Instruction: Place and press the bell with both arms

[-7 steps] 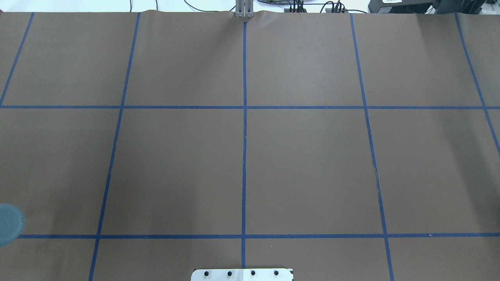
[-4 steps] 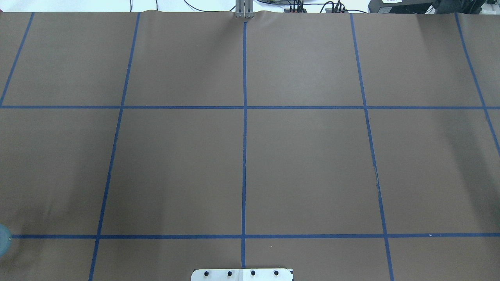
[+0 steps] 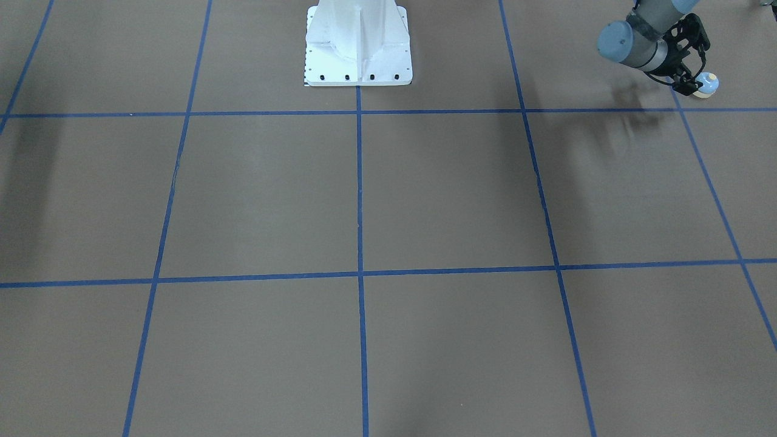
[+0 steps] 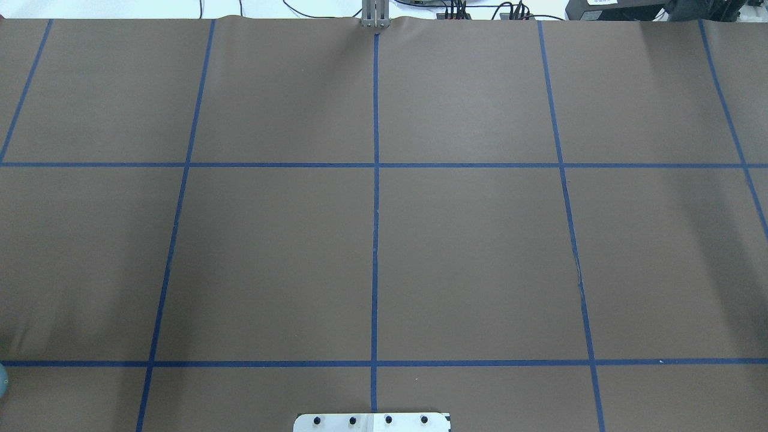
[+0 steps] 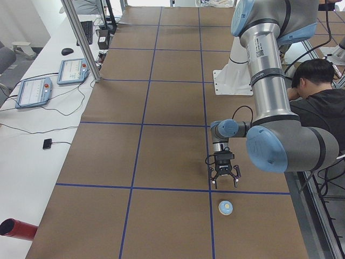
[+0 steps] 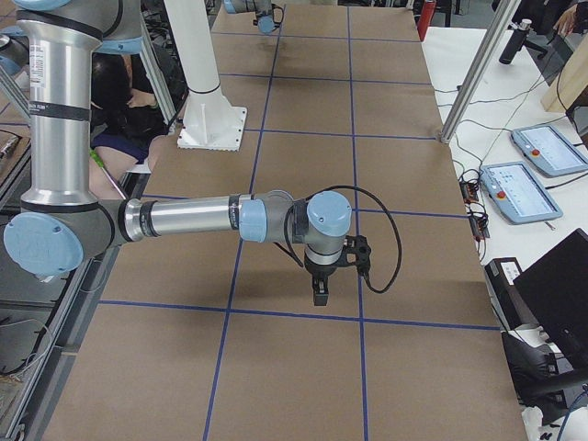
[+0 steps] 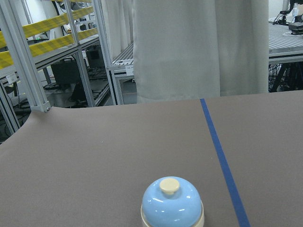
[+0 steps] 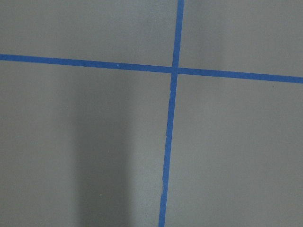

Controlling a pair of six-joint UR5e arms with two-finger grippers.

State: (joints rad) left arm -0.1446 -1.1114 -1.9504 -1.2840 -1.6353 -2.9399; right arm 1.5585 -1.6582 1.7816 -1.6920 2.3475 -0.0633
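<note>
Across the table (image 3: pixel 449 194), my left arm (image 5: pixel 269 81) hangs low at the robot's left end, and the right arm (image 6: pixel 184 219) reaches over a tape crossing (image 8: pixel 173 69), well apart. The left gripper (image 5: pixel 225 184) is spread wide with nothing in it; the right gripper (image 6: pixel 320 296) holds nothing either, but whether it is open or closed I cannot tell. The bell (image 5: pixel 226 207) stands upright at 6 o'clock of the left gripper, untouched. I judge a grasp comes next: I would centre over the dome, descend squarely and close low on the base ring. I see no containers.
</note>
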